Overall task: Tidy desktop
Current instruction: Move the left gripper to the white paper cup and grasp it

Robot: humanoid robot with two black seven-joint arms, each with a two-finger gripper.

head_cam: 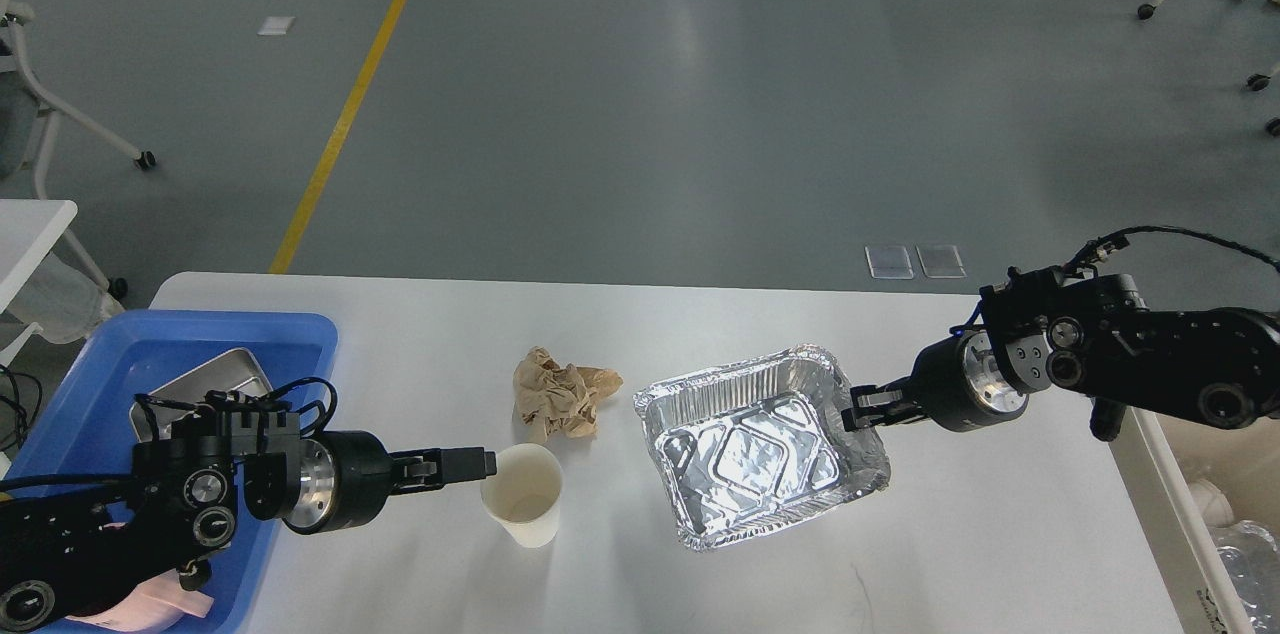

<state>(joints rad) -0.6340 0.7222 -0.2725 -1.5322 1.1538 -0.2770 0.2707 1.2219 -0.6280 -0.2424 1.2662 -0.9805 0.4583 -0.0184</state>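
The white desktop holds a crumpled brown paper and a white paper cup. My left gripper reaches in from the left, its tip at the cup's left rim; its fingers overlap in this view, so I cannot tell their state. My right gripper is shut on the right rim of the foil tray, which it holds up slightly tilted above the desktop.
A blue plastic tray at the desktop's left end holds a metal dish and a pink cup, partly under my left arm. A bin with clear bottles stands past the right edge. A small white table corner is at far left.
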